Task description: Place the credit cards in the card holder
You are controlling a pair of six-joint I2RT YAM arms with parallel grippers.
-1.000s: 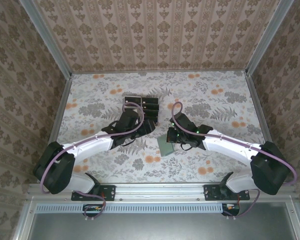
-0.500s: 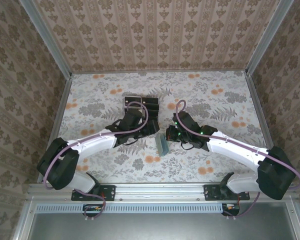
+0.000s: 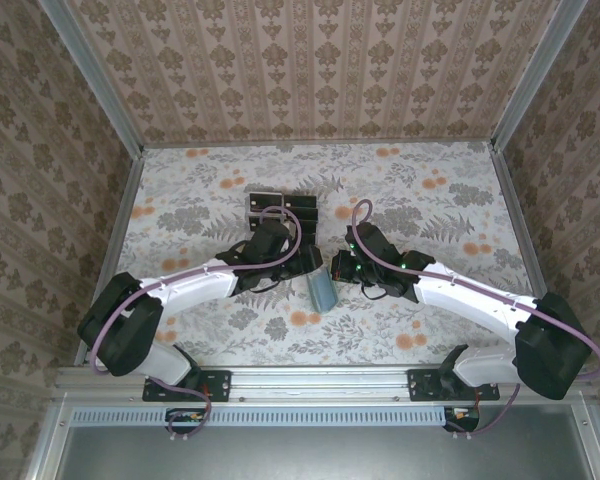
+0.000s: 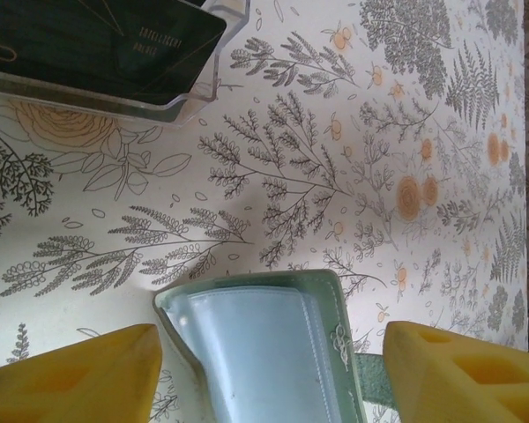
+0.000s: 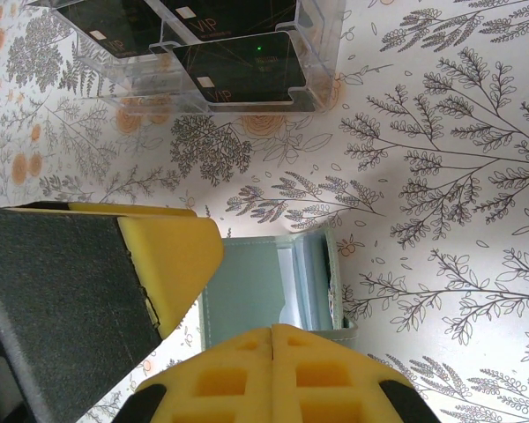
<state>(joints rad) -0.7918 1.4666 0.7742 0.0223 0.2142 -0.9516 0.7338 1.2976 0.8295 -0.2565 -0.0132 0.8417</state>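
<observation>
Where the two arms are meeting, from above: the card holder (image 3: 322,291) is showing between the left pincer (image 3: 305,260) and the right pincer (image 3: 342,270).
Left wrist: the left pincer (image 4: 271,348) is gaping wide, its fingers (image 4: 79,374) flanking the card holder (image 4: 264,352) without touching it; credit cards (image 4: 97,40) are resting in a clear rack (image 4: 220,53) beyond.
Right wrist: the right pincer (image 5: 247,291) is clamping the card holder (image 5: 313,282) above the tabletop (image 5: 441,176).

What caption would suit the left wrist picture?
Open left gripper straddling the grey-green card holder, black credit cards sitting in a clear rack on the floral table.
</observation>
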